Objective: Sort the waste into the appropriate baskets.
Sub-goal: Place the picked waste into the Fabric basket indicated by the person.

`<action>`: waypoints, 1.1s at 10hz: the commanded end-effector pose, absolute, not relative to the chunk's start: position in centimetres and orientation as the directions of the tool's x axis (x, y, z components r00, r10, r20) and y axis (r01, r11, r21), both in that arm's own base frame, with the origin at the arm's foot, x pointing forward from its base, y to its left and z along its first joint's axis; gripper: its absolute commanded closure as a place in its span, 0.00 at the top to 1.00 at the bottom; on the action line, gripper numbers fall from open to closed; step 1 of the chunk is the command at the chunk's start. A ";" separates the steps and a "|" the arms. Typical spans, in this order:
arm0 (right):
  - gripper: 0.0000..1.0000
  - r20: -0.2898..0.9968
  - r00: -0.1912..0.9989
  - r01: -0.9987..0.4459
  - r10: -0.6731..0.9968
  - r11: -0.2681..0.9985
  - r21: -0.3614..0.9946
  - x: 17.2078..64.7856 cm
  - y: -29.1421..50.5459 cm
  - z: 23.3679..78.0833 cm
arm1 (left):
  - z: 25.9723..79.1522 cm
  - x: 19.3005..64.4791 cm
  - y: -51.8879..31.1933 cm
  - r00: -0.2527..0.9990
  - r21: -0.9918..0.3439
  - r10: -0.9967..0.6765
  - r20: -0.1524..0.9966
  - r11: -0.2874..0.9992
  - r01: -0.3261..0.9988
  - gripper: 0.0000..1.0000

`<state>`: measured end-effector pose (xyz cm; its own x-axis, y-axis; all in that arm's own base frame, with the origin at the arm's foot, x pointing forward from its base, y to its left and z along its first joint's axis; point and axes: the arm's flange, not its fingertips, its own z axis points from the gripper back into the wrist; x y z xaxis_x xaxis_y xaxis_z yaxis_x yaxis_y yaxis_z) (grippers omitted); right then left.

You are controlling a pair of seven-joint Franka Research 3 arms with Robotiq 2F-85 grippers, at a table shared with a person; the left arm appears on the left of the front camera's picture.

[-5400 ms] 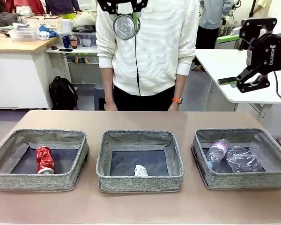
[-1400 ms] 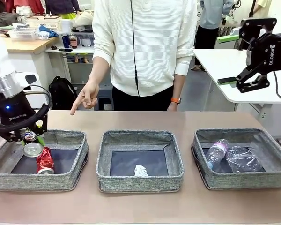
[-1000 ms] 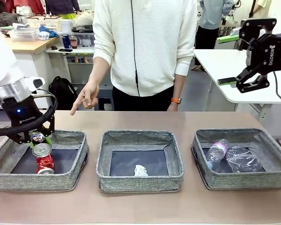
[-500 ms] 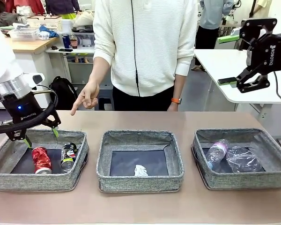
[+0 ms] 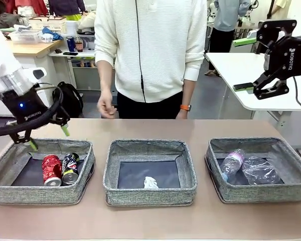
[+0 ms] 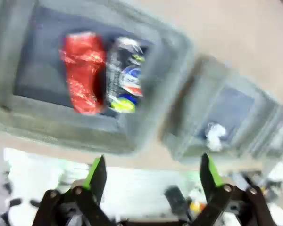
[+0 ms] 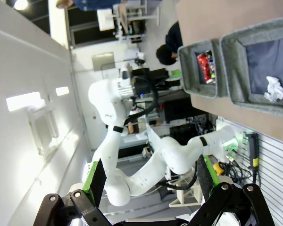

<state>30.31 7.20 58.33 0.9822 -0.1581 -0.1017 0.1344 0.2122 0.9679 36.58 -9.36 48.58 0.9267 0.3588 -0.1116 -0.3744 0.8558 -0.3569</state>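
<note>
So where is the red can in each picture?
Front view: the red can lies in the left basket, beside the dark can.
Left wrist view: the red can is at upper left, blurry, next to the dark can.
Right wrist view: the red can is a small spot at upper right, inside a basket.
Shared landmark: the white paper ball in the neighbouring basket.

Front view faces across the middle basket (image 5: 149, 193) toward the person. Left wrist looks down, blurred, near it (image 6: 226, 108). Right wrist, sideways, sees it (image 7: 269, 52) from afar.
</note>
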 end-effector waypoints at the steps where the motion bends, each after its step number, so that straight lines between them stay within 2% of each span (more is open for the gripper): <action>1: 1.00 -0.084 0.986 0.115 -0.145 0.219 0.969 30.4 7.1 58.4 | 53.4 37.2 -8.2 0.944 -0.608 0.108 -0.311 0.741 -0.285 1.00; 2: 1.00 -0.084 0.986 0.115 -0.145 0.219 0.969 30.4 7.1 58.4 | 55.5 37.4 -6.9 0.926 -0.686 -0.024 -0.377 0.678 -0.262 1.00; 3: 1.00 -0.084 0.986 0.115 -0.145 0.219 0.969 30.4 7.1 58.4 | 57.3 37.4 -4.4 0.917 -0.812 -0.149 -0.371 0.531 -0.242 1.00; 6: 1.00 -0.084 0.986 0.115 -0.145 0.219 0.969 30.4 7.1 58.4 | 58.0 36.2 2.8 0.901 -0.907 -0.158 -0.404 0.199 -0.372 1.00; 7: 1.00 -0.084 0.986 0.115 -0.145 0.219 0.969 30.4 7.1 58.4 | 57.8 35.3 5.1 0.908 -0.910 -0.073 -0.413 0.077 -0.408 1.00; 8: 1.00 -0.084 0.986 0.115 -0.145 0.219 0.969 30.4 7.1 58.4 | 58.0 34.5 5.6 0.924 -0.921 -0.028 -0.382 0.094 -0.378 1.00; 9: 1.00 -0.084 0.986 0.115 -0.145 0.219 0.969 30.4 7.1 58.4 | 58.5 35.4 4.6 0.922 -0.924 -0.148 -0.359 0.198 -0.328 1.00; 11: 1.00 -0.084 0.986 0.115 -0.145 0.219 0.969 30.4 7.1 58.4 | 58.5 35.4 4.6 0.922 -0.924 -0.148 -0.359 0.198 -0.328 1.00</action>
